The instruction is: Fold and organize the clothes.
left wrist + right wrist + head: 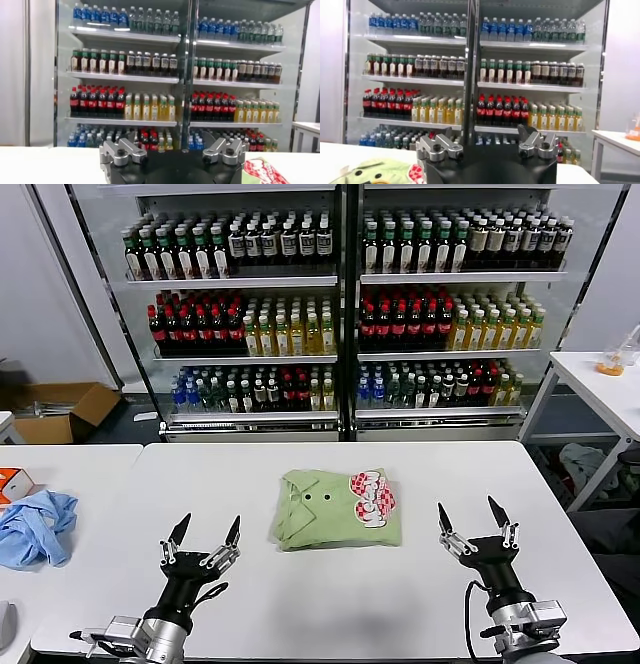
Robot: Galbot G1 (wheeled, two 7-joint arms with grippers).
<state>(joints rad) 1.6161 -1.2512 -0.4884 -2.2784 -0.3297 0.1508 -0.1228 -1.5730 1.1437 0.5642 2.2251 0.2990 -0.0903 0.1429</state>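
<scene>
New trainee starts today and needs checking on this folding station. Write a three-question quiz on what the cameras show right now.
1. True or false: the green shirt lies unfolded, spread flat across the white table.
2. Multiple choice: where is the blue garment?
A. on top of the green shirt
B. on the robot's left, away from the shirt
C. in the right gripper
3. Short answer: what are the left gripper and right gripper holding, and how do their jaws stand?

Key:
1. False; it is a folded bundle with the red-and-white logo facing up.
2. B.
3. Nothing; both have open jaws, one on each side of the shirt, nearer the robot.
</scene>
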